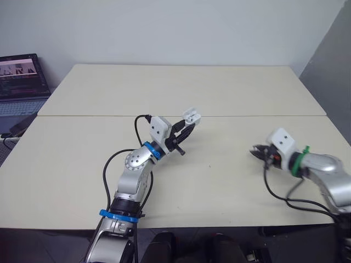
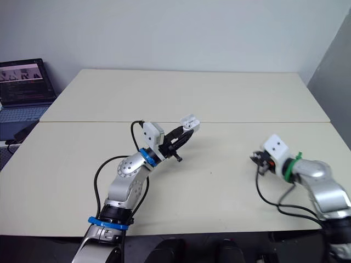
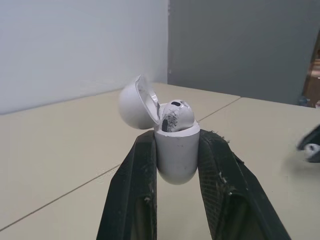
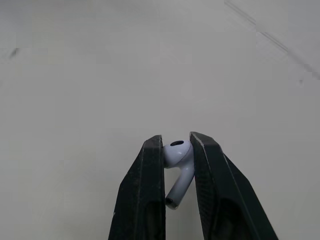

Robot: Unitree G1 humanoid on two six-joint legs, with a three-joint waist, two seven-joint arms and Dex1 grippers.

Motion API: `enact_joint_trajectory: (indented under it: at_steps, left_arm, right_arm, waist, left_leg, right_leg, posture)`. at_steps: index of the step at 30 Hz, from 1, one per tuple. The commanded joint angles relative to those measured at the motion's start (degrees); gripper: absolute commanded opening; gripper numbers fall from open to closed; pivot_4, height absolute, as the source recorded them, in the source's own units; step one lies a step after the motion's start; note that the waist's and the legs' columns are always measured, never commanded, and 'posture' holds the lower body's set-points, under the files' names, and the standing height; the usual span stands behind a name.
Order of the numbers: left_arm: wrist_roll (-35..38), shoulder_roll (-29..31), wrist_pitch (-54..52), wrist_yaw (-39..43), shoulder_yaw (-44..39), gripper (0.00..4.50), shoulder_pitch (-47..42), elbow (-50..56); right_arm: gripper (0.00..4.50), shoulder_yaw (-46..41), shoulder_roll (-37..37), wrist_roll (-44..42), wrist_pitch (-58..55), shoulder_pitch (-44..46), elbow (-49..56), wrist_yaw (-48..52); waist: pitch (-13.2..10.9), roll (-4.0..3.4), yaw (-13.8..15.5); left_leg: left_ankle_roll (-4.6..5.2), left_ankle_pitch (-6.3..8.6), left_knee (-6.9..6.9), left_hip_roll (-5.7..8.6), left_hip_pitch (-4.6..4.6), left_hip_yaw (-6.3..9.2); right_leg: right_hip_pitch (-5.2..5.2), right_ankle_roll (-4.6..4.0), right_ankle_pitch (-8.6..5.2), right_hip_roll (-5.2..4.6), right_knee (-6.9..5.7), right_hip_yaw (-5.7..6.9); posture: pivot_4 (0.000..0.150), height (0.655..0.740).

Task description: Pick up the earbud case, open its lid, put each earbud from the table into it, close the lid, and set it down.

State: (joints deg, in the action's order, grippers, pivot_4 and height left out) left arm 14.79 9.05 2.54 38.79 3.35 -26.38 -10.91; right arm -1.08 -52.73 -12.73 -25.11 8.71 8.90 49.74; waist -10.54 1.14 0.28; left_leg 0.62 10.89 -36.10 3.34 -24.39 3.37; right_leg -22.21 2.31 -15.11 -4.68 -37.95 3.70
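My left gripper (image 1: 187, 125) is shut on the white earbud case (image 3: 176, 150), held up over the middle of the table. The case's lid (image 3: 136, 103) stands open, and one earbud (image 3: 175, 115) sits in the case. My right gripper (image 1: 256, 152) hovers low over the table at the right, shut on the other white earbud (image 4: 177, 165), whose stem hangs down between the black fingers (image 4: 150, 195). In the left wrist view, the right gripper (image 3: 311, 145) appears far off at the edge.
Two cream tables (image 1: 230, 181) meet along a seam (image 1: 263, 115) behind the grippers. A laptop (image 1: 21, 82) stands off the far left corner. A grey wall panel (image 1: 329, 60) rises at the right.
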Motion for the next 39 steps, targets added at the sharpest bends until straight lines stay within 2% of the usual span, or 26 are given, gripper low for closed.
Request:
enact_joint_trajectory:
  at_steps: [1,7,13,20,31,39]
  left_arm:
    - [0.19,-0.53,0.51,-0.67,0.04,0.75,-0.28,2.25]
    - [0.20,-0.79,0.60,-0.62,0.61,0.75,-0.58,1.99]
    - [0.25,-0.24,0.54,-0.57,0.39,0.75,-0.74,1.65]
    - [0.21,-0.20,-0.07,-1.02,0.60,0.75,0.15,2.74]
    - [0.21,-0.20,-0.65,-1.38,0.57,0.75,0.70,3.42]
    - [0.25,-0.43,-0.64,-1.53,0.52,0.75,0.22,2.86]
  right_arm:
    - [0.41,-3.10,-6.01,0.29,5.52,-5.39,0.91,7.34]
    - [0.41,-4.43,-13.62,2.71,8.77,-13.32,-3.23,12.91]
    - [0.41,-3.41,-16.62,3.79,6.30,-13.51,-6.73,14.97]
    - [2.83,-2.97,-17.15,4.51,4.66,-13.35,-8.08,15.58]
    - [2.83,-3.76,-19.16,4.10,3.22,-15.40,-6.04,18.14]
    - [2.83,-0.08,-17.80,6.83,5.76,-11.36,-7.69,18.28]
  waist:
    - [0.00,-0.01,0.15]
    - [-0.01,0.01,0.38]
    - [-0.01,0.02,1.12]
    - [-0.01,0.02,1.38]
    - [-0.01,0.03,1.44]
    - [-0.01,0.05,1.23]
  left_leg:
    - [0.00,0.00,0.02,0.02,0.00,-0.01]
    - [0.00,0.00,-0.01,0.04,0.00,-0.06]
    - [0.00,0.00,-0.04,0.04,0.00,-0.05]
    - [0.00,0.00,-0.07,0.06,0.00,0.00]
    - [0.00,0.00,-0.07,0.06,0.00,0.02]
    - [-0.01,0.00,-0.07,0.05,0.00,0.02]
  right_leg:
    - [0.01,0.00,0.00,-0.04,0.00,0.00]
    - [0.02,-0.02,0.01,-0.23,0.00,0.00]
    - [0.06,-0.01,0.01,-0.25,0.05,-0.01]
    - [0.12,0.00,0.00,-0.28,0.12,0.01]
    - [0.15,0.00,0.00,-0.29,0.14,0.03]
    - [0.15,0.01,0.00,-0.28,0.14,0.03]
  posture:
    - [0.150,0.7400]
    - [0.150,0.7400]
    - [0.150,0.7400]
    - [0.150,0.7400]
    - [0.150,0.7400]
    - [0.150,0.7400]
